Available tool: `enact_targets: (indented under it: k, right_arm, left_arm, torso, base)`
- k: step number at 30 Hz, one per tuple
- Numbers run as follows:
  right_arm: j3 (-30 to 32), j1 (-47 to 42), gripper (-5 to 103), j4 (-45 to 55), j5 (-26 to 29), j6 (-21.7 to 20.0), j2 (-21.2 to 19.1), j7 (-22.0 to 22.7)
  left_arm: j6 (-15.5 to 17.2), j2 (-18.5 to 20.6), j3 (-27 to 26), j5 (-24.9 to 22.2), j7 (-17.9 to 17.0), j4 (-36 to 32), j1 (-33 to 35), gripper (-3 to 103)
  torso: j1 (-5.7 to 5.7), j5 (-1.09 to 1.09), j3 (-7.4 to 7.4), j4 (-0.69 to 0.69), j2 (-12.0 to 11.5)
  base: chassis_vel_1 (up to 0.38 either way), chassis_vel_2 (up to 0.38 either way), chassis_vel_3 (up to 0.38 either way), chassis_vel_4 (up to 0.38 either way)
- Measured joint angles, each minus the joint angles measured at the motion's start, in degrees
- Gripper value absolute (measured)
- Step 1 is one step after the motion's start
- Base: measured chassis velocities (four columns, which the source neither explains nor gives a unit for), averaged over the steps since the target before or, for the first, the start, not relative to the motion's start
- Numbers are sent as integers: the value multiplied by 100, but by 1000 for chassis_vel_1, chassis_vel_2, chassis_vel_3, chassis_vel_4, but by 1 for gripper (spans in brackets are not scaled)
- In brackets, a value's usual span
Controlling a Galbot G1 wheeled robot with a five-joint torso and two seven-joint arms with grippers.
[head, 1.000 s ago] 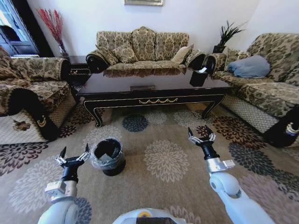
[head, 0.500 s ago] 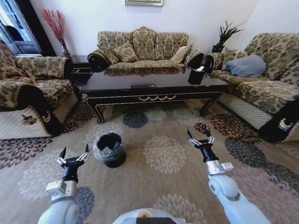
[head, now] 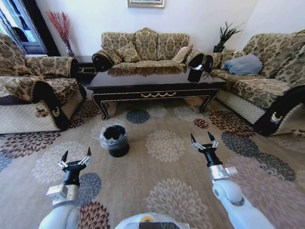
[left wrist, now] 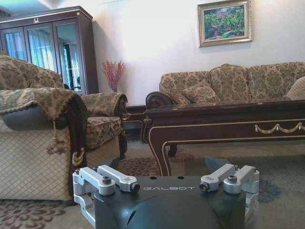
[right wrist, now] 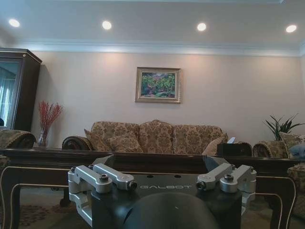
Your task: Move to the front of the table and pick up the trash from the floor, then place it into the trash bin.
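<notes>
The table (head: pixel 152 85), long and of glossy dark wood with gold scrollwork, stands ahead across the patterned carpet; it also shows in the left wrist view (left wrist: pixel 228 119) and the right wrist view (right wrist: pixel 43 160). The trash bin (head: pixel 114 140), a small black bucket with a plastic liner, stands on the carpet in front of the table's left end. My left gripper (head: pixel 76 155) hovers open low on the left, nearer to me than the bin. On the right, my right gripper (head: pixel 201 139) is also open and holds nothing. The trash is out of view.
A patterned armchair (head: pixel 28 95) flanks the carpet on the left and a sofa (head: pixel 267 90) on the right; another sofa (head: pixel 143 50) stands behind the table. A black tissue box (head: pixel 195 74) sits on the table's right end. Open carpet (head: pixel 164 145) lies between me and the table.
The whole head view has shifted: the table and bin now sit farther off and higher in the picture, so the camera has moved back. Both arms keep their pose.
</notes>
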Motion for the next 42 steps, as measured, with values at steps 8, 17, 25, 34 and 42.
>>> enact_targets:
  k: [8, 17, 25, 34, 42]
  right_arm:
    - [1, 20, 100, -46, -7, 40, 32, -14]
    - [-3, 41, 100, -108, -9, 79, 42, -30]
    - [-26, 68, 100, -171, -17, 110, 66, -55]
    - [-37, 88, 100, -228, -26, 178, 82, -70]
    - [-21, 71, 100, -258, -29, 347, 101, -147]
  left_arm:
    - [-6, -31, 11, 39, 0, -12, 18, 100]
    - [-19, -56, 17, 58, 0, -34, 32, 100]
    - [-22, -72, 43, 79, 1, -9, 10, 100]
    - [-25, -83, 91, 122, 2, 28, -19, 100]
    - [-32, -96, 135, 180, 2, 37, -11, 100]
  torso:
    - [0, -1, 0, 0, 0]
    - [0, 3, 0, 0, 0]
    - [1, 0, 1, -1, 0]
    - [0, -5, -1, 0, 0]
    - [-3, 0, -3, -2, 2]
  base:
    - [253, -255, -261, 252]
    - [279, -278, -285, 279]
    - [301, -315, -295, 321]
    - [273, -334, -281, 344]
    - [205, -261, -209, 252]
